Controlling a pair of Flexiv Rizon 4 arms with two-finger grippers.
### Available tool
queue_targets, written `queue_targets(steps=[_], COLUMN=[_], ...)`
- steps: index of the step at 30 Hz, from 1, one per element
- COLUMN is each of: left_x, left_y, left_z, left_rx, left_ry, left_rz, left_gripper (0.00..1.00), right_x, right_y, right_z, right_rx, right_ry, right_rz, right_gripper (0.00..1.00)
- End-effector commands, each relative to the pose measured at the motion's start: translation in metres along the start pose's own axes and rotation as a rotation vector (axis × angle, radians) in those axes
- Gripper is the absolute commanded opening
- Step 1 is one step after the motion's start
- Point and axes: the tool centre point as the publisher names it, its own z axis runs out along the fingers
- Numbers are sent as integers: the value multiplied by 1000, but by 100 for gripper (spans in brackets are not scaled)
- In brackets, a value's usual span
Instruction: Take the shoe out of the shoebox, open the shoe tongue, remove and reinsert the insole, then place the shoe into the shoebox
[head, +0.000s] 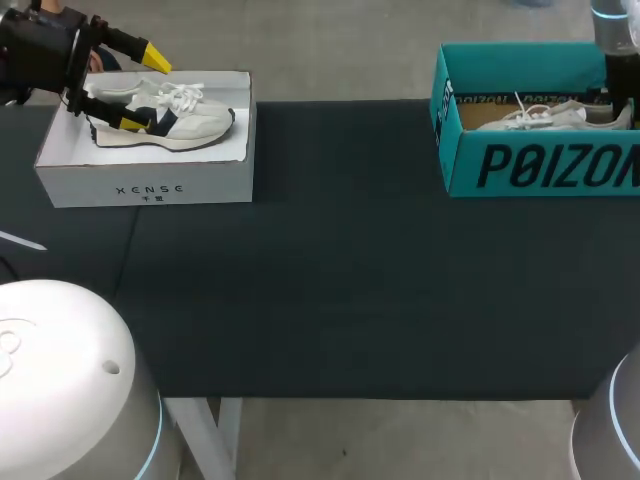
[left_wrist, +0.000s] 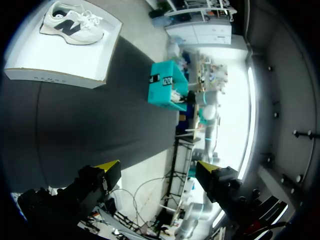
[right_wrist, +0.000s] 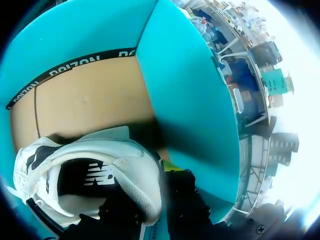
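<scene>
Closest to the right wrist camera sat the heel of the white sneaker (right_wrist: 125, 165), down inside the teal shoebox (head: 540, 165) at the far right of the dark tabletop (head: 350, 280). The right gripper (right_wrist: 147, 187) had its fingers closed on the heel wall, one inside the collar and one outside. To my eye that grip suited lifting the shoe straight up past the box's tall sides. Nothing showed it raised off the cardboard floor yet. Across the tabletop, the left gripper (head: 145, 90) hung with fingers spread wide and empty above the heel end of a white shoebox (head: 145, 185). It hung clear of the white-and-navy sneaker (head: 165, 120) lying on its sole inside.
</scene>
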Motion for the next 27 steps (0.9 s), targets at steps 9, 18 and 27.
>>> queue_targets(steps=[9, 18, 27], left_x=[0, 0, 0], left_y=[-1, -1, -1], left_z=[0, 0, 0], left_rx=[-1, -1, -1], left_ry=[-2, -2, -2], left_rz=[-1, -1, -1], left_gripper=[100, 100, 100], right_x=[7, 4, 3], right_y=[8, 6, 5], right_z=[14, 12, 9], right_rx=[13, 16, 21], right_ry=[10, 17, 20], right_rz=[10, 8, 16], right_gripper=[0, 29, 44])
